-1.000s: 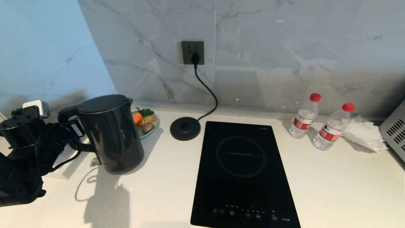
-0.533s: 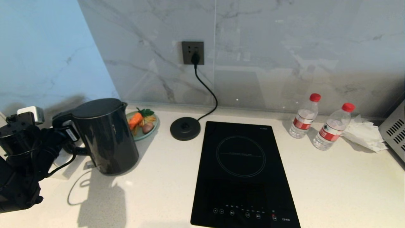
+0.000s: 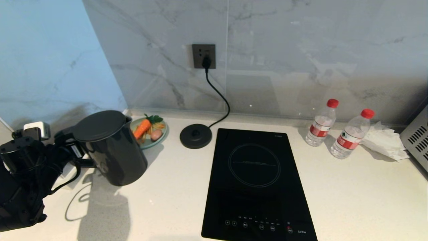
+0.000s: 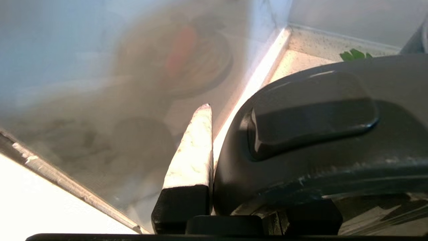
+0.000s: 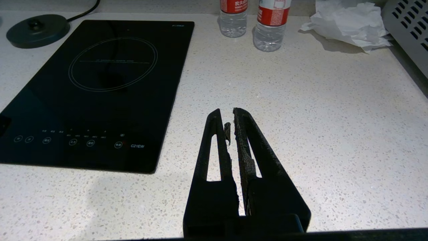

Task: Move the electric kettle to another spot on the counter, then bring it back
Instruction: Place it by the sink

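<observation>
A: What has the left gripper (image 3: 72,150) got hold of?

B: The loop handle of the electric kettle (image 3: 108,147). In the left wrist view one pale, worn finger (image 4: 195,150) lies pressed against the side of the handle, and the handle fills the space beside it. The jaws stand only a little apart, closed down on that handle.

A: And the kettle itself, where is it relative to those jaws?

B: Straight out in front of them, body and flat lid beyond the fingertips. It is tilted, its top leaning back toward the gripper. Whether its base touches the counter (image 3: 351,197) or hangs just above it, I cannot tell; a shadow lies on the stone below it.

A: What is beyond the kettle?

B: A small plate of vegetables (image 3: 149,131), partly hidden behind the kettle's far side. Further off from the jaws is the round base disc (image 3: 195,135), bare, with its cord running up to the wall socket (image 3: 203,56). The induction hob (image 3: 257,180) lies past that.

A: The right gripper (image 5: 231,122)?

B: It hangs over bare counter, nothing between its fingers. The jaws are nearly together, only a thin slit showing. Two water bottles (image 5: 254,20) and a crumpled tissue (image 5: 346,21) lie well ahead of its tips, the hob off to one side.
</observation>
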You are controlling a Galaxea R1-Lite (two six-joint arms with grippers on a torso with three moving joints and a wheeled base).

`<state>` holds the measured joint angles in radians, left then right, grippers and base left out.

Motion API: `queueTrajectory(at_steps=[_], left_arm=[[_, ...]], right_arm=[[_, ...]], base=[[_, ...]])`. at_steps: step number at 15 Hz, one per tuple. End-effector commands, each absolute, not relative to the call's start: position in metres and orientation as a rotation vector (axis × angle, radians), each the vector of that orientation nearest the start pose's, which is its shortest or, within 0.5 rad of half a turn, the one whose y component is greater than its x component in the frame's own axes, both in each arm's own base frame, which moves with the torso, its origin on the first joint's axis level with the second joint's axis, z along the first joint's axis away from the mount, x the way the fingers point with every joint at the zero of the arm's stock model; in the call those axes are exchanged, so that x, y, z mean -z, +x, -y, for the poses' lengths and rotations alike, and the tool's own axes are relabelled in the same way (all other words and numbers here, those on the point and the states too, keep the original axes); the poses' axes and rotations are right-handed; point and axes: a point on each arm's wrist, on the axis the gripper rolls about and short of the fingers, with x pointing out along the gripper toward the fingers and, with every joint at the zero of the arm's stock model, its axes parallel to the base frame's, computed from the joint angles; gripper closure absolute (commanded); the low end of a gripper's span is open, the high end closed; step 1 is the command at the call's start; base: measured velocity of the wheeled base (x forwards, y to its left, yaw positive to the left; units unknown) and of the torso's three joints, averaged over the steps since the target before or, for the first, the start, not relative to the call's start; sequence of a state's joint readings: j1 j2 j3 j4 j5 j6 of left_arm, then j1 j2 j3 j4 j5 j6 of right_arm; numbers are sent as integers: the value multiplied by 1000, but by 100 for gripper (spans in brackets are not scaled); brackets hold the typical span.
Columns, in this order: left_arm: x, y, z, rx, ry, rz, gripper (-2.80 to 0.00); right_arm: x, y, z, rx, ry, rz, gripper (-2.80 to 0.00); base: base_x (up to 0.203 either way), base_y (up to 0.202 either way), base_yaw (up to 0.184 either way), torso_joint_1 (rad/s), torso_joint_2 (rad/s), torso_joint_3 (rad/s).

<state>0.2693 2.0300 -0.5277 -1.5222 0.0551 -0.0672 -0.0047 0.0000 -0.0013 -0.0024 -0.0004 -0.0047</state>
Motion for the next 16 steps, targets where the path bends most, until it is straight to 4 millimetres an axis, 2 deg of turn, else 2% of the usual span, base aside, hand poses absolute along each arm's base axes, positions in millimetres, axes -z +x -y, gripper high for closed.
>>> queueTrajectory(at_steps=[1,7,8,16], left_arm=[[-102,309,-91,-333,-64,35,0],[-107,302,-90,-330,-63,40,0],[-105,301,-90,-332,-64,31,-280],[-91,287,-90,-301,-74,-45,-280]], right_arm=[[-76,-23,0,5,-6,5,0],[-76,-23,0,5,-6,5,0],[-76,-23,0,5,-6,5,0],[-76,-23,0,5,-5,5,0]], base=[[0,0,0,0,0,0],[0,0,0,0,0,0],[0,0,0,0,0,0],[0,0,0,0,0,0]])
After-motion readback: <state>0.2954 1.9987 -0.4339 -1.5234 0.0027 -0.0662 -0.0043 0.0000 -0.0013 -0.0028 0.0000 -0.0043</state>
